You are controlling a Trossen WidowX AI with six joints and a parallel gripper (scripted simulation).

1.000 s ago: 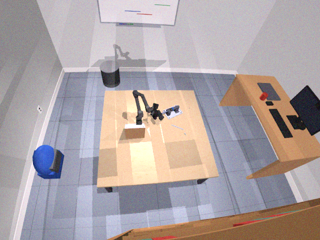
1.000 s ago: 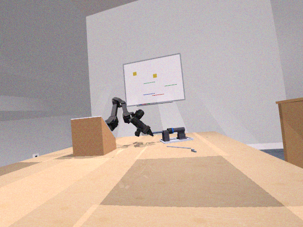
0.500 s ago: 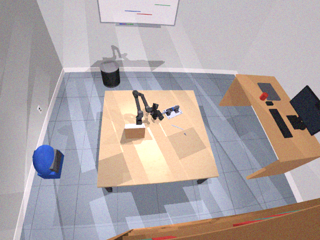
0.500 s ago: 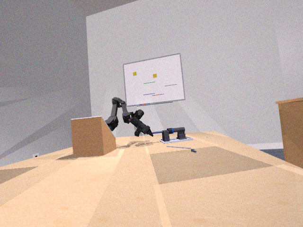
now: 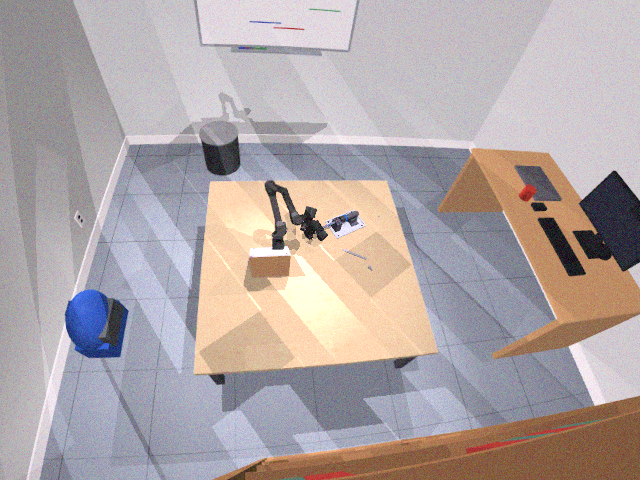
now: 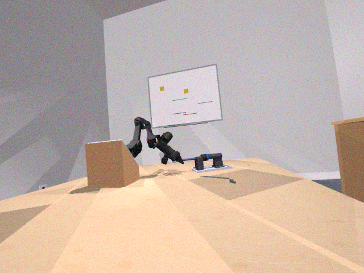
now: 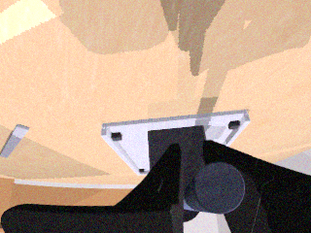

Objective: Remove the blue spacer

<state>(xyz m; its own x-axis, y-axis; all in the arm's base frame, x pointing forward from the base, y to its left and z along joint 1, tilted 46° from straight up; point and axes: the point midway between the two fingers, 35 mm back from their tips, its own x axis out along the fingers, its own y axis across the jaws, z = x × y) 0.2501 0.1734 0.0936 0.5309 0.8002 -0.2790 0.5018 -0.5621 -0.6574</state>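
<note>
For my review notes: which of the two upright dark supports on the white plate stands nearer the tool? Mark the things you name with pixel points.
The shorter post (image 5: 336, 224) (image 6: 199, 163) (image 7: 165, 141), where the bare shaft (image 5: 328, 225) (image 6: 188, 159) enters, not the one beyond the blue ring.
</note>
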